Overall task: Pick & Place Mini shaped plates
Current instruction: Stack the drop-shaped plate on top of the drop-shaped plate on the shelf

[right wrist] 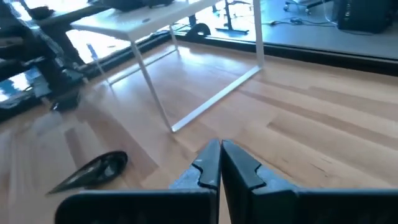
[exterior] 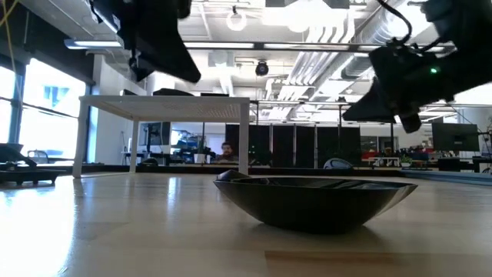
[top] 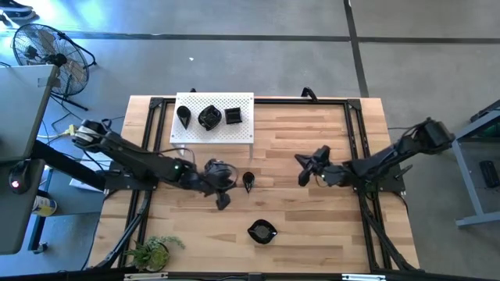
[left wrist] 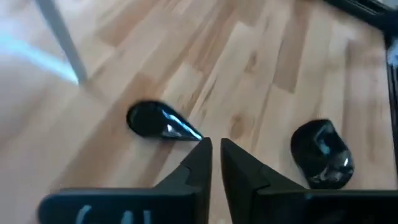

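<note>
I am hovering my left gripper [top: 221,197] over the middle of the table [top: 312,226], its fingers [left wrist: 200,163] almost together with only a thin slit between them and nothing in it. Just beside it to the right is lying a teardrop plate [top: 248,181], which the left wrist view [left wrist: 160,121] shows flat on the wood, point toward my fingers. My right gripper [top: 305,167] is hanging right of centre, fingers pressed together and empty.

I am judging these plates as light, stiff and glossy, so probably slippery, and likely to chip if dropped. A flat-lying dish is giving me little to pinch, so I am thinking of the raised rim, one finger inside the bowl and one outside, or of the narrow tip of the teardrop.

I am counting 6 plates in the high view: 3 on the white board [top: 244,129] at the far left, namely a teardrop [top: 183,116], a rounded wavy one [top: 209,118] and a square [top: 233,116]; 1 wavy plate [top: 217,168] under my left arm; the teardrop plate; and 1 rounded plate [top: 262,231] at the near edge, which is filling the low view [exterior: 315,201]. I am also seeing 1 small plant [top: 152,251] at the near left corner.
</note>
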Robot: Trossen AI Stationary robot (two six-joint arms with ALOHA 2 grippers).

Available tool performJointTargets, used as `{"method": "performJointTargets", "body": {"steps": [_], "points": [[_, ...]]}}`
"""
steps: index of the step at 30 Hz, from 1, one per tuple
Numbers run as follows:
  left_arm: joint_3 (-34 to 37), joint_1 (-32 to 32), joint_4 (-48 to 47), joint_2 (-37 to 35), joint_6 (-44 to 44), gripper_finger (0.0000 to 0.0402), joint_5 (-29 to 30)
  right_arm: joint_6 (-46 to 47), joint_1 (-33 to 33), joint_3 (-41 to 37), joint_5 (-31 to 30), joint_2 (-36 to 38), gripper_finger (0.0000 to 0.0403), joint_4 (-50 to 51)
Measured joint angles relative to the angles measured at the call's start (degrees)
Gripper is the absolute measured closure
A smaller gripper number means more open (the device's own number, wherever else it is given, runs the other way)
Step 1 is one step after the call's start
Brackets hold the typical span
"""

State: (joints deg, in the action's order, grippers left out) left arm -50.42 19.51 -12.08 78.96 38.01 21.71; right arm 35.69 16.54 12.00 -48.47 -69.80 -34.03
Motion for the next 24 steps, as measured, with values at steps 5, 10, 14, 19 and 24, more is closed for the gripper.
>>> {"method": "performJointTargets", "body": {"steps": [5, 10, 14, 19, 24], "points": [[-4.3, 0.0, -4.4, 5.1, 15.4, 0.0325, -0.4, -2.1, 1.6, -4.6, -0.7, 1.0, 0.0402, -7.2], [-6.3, -0.6, -5.7, 10.5, 31.2, 0.0294, 0.0, -5.4, 2.7, -5.9, -0.9, 1.0, 0.0401, -11.6], [-6.2, -2.2, -5.0, 14.8, 39.1, 0.0291, -0.4, -7.4, 3.4, -5.8, -0.9, 1.1, 0.0402, -12.7], [-6.1, -4.7, -1.3, 17.0, 39.9, 0.0291, -0.7, -8.8, 4.5, -5.8, -0.7, 1.6, 0.0402, -12.7], [-6.1, -6.8, 0.7, 20.1, 39.9, 0.0291, -4.5, -9.2, 4.9, -5.8, -1.1, 1.7, 0.0401, -12.6]]}}
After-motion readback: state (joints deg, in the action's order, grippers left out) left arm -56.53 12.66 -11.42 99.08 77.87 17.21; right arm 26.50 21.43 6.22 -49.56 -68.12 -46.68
